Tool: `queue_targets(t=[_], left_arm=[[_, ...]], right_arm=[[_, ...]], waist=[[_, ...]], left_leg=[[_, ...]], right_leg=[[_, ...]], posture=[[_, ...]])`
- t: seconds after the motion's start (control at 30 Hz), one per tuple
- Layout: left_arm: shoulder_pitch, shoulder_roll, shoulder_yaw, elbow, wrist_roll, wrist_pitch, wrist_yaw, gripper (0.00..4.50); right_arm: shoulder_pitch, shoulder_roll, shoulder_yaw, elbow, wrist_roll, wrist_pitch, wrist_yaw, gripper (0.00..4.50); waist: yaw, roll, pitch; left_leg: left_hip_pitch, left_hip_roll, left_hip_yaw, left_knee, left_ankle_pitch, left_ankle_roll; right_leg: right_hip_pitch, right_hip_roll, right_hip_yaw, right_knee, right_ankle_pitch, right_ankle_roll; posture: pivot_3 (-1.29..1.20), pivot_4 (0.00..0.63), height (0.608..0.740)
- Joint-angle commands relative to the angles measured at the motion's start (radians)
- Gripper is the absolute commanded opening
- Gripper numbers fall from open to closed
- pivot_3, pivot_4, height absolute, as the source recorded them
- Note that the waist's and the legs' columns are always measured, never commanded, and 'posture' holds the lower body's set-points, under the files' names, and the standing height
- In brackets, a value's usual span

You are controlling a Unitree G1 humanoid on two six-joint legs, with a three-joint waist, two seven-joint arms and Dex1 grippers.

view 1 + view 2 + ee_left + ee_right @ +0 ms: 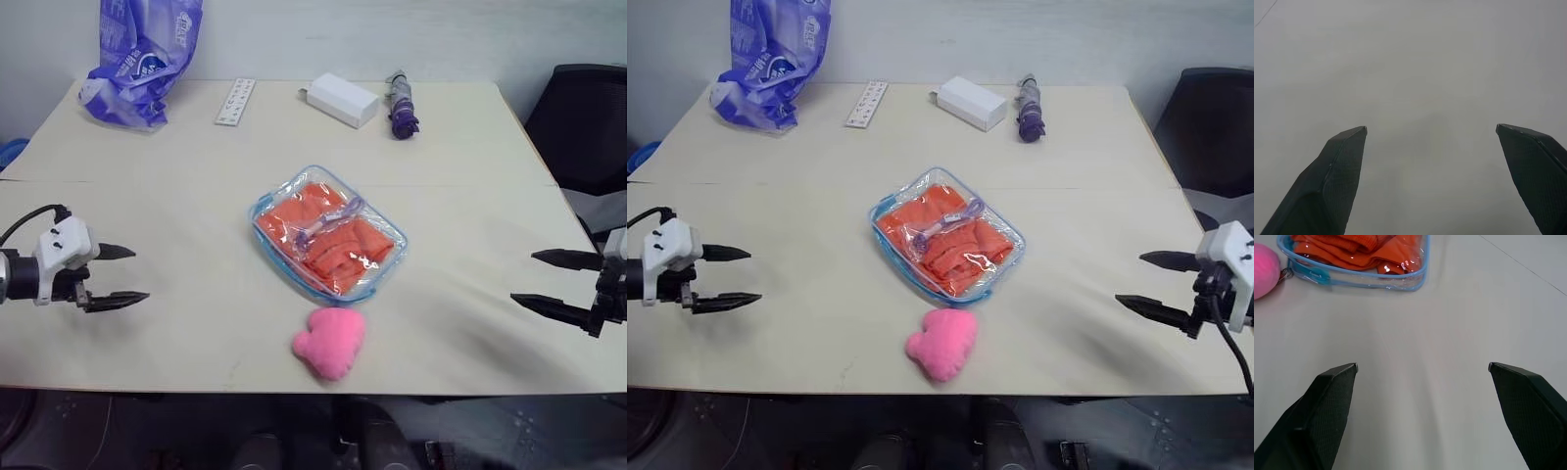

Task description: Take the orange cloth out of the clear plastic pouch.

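- Head stereo pair sits up high, looking forward and down over the whole table (196, 323), near edge to far wall. Both eyes cover basically the same scene, just nudged sideways.
- Left wrist cam looks along the left gripper (1431, 129), close to bare tabletop.
- Right wrist cam looks along the right gripper (1422, 366), low over the table, facing in toward the middle. It catches a corner of the clear plastic pouch (1400, 284) and the pink plush (1264, 271), which the head views show mid-table.
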Motion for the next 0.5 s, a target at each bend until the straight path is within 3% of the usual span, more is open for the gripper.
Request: queue_targets(t=[0.03, 0.5], left_arm=[[0.011, 0.013, 0.028, -0.031, -0.007, -0.017, 0.004, 4.47], [0.001, -0.031, 0.018, -0.106, -0.038, 0.083, 0.053, 4.47]], right_arm=[[-0.005, 0.014, -0.030, -0.036, 0.000, 0.001, -0.024, 4.50], [-0.016, 0.031, -0.025, -0.081, -0.011, 0.015, -0.092, 4.50]], waist=[[0.000, 0.000, 0.000], [-0.001, 0.001, 0.000]], left_leg=[[0.000, 0.000, 0.000, 0.000, 0.000, 0.000], [0.000, 0.000, 0.001, 0.000, 0.001, -0.001]], right_leg=[[0.000, 0.000, 0.000, 0.000, 0.000, 0.000], [0.000, 0.000, 0.001, 0.002, 0.000, 0.000]], posture=[[0.00, 0.150, 0.740], [0.00, 0.150, 0.740]])
